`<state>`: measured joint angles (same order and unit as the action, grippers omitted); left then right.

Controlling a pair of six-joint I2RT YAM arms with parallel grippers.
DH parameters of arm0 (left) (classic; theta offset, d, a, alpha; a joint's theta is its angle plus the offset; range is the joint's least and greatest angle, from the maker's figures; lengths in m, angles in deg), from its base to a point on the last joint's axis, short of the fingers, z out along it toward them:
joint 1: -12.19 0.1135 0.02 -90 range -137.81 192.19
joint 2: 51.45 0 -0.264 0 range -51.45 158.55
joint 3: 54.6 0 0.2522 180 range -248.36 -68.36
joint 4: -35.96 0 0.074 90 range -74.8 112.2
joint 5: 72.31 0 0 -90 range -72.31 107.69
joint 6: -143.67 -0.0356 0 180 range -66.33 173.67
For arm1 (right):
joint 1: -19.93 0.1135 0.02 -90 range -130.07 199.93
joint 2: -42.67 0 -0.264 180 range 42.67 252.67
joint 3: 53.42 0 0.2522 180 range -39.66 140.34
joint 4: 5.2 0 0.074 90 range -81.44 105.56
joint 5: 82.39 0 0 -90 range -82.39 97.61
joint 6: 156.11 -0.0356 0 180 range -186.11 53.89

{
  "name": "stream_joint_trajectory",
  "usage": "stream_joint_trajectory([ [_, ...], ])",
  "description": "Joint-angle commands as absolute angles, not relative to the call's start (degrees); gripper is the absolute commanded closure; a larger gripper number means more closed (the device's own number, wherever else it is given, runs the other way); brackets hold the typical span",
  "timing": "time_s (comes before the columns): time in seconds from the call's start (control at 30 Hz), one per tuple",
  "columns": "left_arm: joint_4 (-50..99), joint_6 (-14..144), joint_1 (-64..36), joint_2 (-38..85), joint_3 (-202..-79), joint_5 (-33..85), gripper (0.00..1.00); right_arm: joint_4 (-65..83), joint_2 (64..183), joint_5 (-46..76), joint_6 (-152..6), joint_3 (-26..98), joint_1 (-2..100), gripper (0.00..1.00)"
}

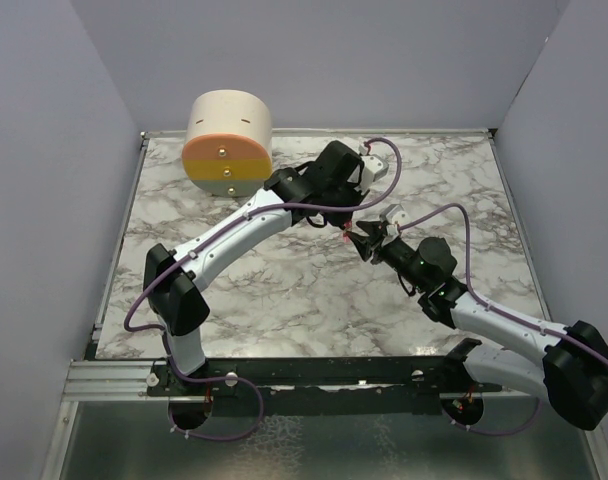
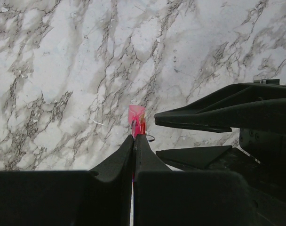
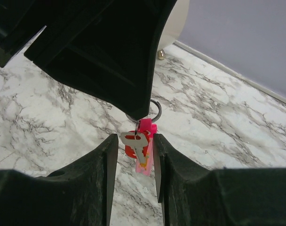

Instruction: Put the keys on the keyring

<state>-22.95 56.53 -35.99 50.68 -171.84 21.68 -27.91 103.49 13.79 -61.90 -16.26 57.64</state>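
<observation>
My left gripper [image 1: 346, 224] is shut on the keyring and holds it above the middle of the marble table. In the right wrist view the thin metal ring [image 3: 155, 111] sticks out under the left gripper [image 3: 100, 52]. A silver key [image 3: 138, 143], a tiny red key piece [image 3: 129, 150] and the pink strip [image 3: 147, 160] hang from the ring. My right gripper [image 3: 133, 141] is open, one finger on each side of the hanging bunch. The right-hand finger is close to the pink strip. In the left wrist view the pink strip [image 2: 136, 117] shows past the shut fingertips [image 2: 126, 148].
A beige and orange cylindrical container [image 1: 227, 142] stands at the back left of the table [image 1: 284, 290], and also shows in the right wrist view [image 3: 173, 23]. Grey walls enclose the table on three sides. The two arms meet over the table's centre.
</observation>
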Motion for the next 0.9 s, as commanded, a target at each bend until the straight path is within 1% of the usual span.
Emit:
stream_joint_trajectory([
  [0.0, -22.99, 56.31, -37.39, 49.94, -173.46, 21.02, 1.0, -29.85, 103.85, 14.08, -61.88, -15.15, 57.55, 0.65],
  [0.17, -23.05, 56.43, -38.11, 49.96, -173.49, 20.49, 1.0, -29.91, 103.48, 13.14, -61.93, -15.31, 57.55, 0.67],
  [0.33, -23.08, 56.35, -38.21, 49.5, -173.35, 19.96, 1.0, -29.53, 103.21, 11.74, -62.01, -15.38, 57.52, 0.75],
  [0.4, -23.09, 56.32, -38.25, 49.33, -173.35, 19.74, 1.0, -29.24, 103.19, 11.3, -61.99, -15.24, 57.55, 0.8],
  [0.53, -23.3, 56.1, -38.24, 49.09, -173.29, 19.59, 1.0, -28.55, 103.05, 10.18, -62.0, -14.97, 57.53, 0.93],
  [0.6, -23.49, 56.01, -38.18, 48.97, -173.17, 19.54, 1.0, -28.4, 102.97, 9.43, -61.98, -14.96, 57.54, 0.98],
  [0.67, -23.8, 55.96, -38.18, 48.82, -173.02, 19.61, 1.0, -28.28, 102.89, 8.66, -61.91, -14.96, 57.54, 0.99],
  [0.87, -24.2, 55.92, -38.26, 47.89, -171.78, 20.09, 1.0, -28.2, 102.91, 5.36, -62.01, -15.01, 57.55, 0.99],
])
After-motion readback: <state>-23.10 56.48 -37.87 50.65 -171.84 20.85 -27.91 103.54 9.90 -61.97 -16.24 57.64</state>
